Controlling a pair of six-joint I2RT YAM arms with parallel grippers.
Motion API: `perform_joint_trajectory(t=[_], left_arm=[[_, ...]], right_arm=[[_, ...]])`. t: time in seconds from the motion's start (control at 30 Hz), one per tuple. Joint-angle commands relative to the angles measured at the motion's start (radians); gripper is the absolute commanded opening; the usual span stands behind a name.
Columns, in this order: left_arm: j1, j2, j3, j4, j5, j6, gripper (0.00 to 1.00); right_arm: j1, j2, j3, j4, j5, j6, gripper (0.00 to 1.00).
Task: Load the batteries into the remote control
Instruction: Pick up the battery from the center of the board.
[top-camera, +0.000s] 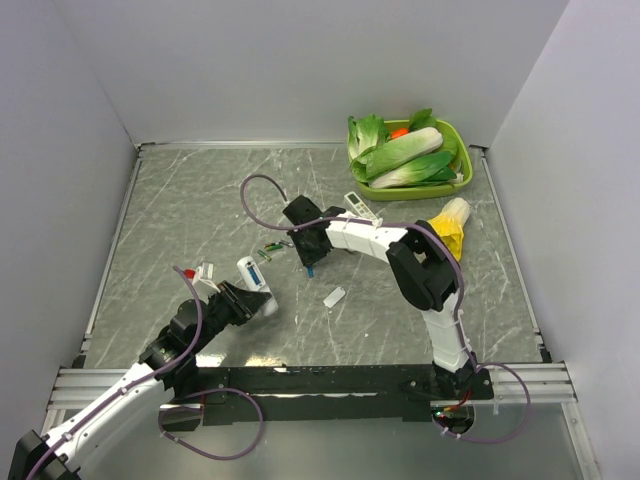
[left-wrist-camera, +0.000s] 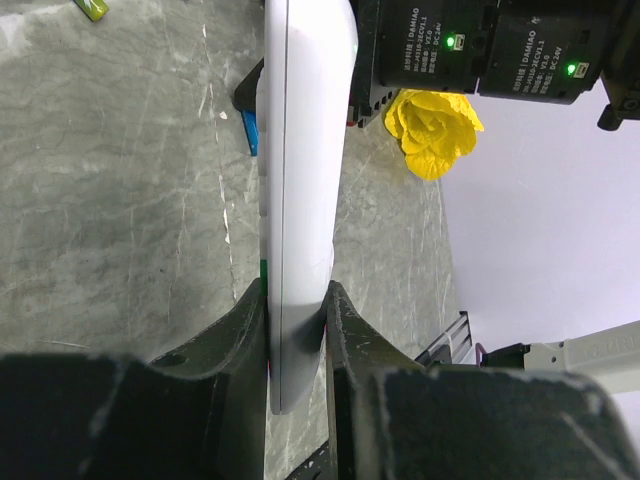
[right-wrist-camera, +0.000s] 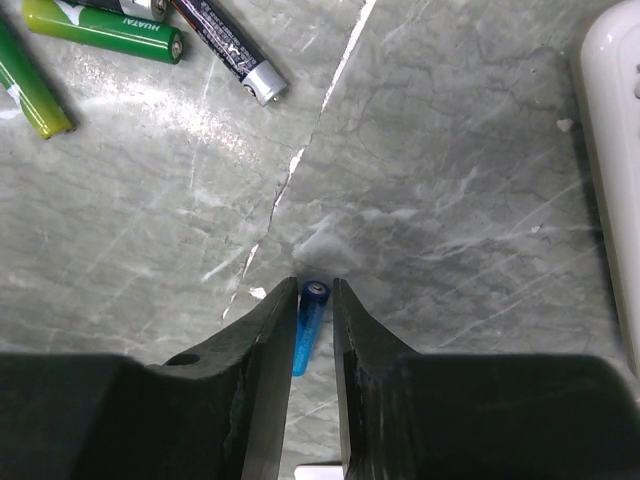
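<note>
My left gripper (top-camera: 262, 303) is shut on the slim white remote control (top-camera: 252, 273), whose open battery bay points away from the fingers. In the left wrist view the remote (left-wrist-camera: 300, 180) stands edge-on, pinched between both fingers (left-wrist-camera: 240, 335). My right gripper (top-camera: 308, 258) is at the table's middle, its jaws closing round one blue battery (right-wrist-camera: 308, 325) that lies along the fingers with its tip near the table. The same battery shows in the top view (top-camera: 310, 268) and in the left wrist view (left-wrist-camera: 249, 132). The second blue battery is in the held remote's open bay.
Green cells (right-wrist-camera: 100, 30) and a black cell (right-wrist-camera: 225, 50) lie just left of the right gripper. A loose white cover plate (top-camera: 335, 296) lies nearby. A longer white remote (top-camera: 362, 208), a yellow bundle (top-camera: 450, 225) and a green tray of vegetables (top-camera: 455, 185) are at the back right.
</note>
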Motion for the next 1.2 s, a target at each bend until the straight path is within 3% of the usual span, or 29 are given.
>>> perform_joint_trajectory(t=[0.0,0.33,0.5,0.57,0.67,1.03,1.17], left_arm=[[0.006,-0.005,-0.018,0.05,0.013,0.002,0.01],[0.004,-0.002,-0.02,0.056,0.015,-0.001,0.01],[0.006,0.011,-0.02,0.069,0.013,-0.006,0.01],[0.006,0.014,-0.02,0.079,0.013,-0.007,0.01],[0.006,0.017,-0.044,0.113,0.035,-0.019,0.01],[0.006,0.0,-0.1,0.277,0.099,-0.022,0.01],[0.006,0.024,-0.109,0.346,0.135,-0.026,0.01]], right_arm=[[0.015,0.034,0.071,-0.051,0.038,-0.001,0.28],[0.031,0.052,0.08,-0.085,0.059,-0.019,0.24],[0.043,0.039,0.068,-0.093,0.068,-0.044,0.15],[0.043,0.022,0.043,-0.081,0.048,-0.048,0.06],[0.045,-0.04,-0.007,-0.035,0.033,-0.053,0.0],[0.045,-0.428,-0.24,0.172,0.022,-0.056,0.0],[0.06,-0.592,-0.375,0.342,-0.008,-0.067,0.0]])
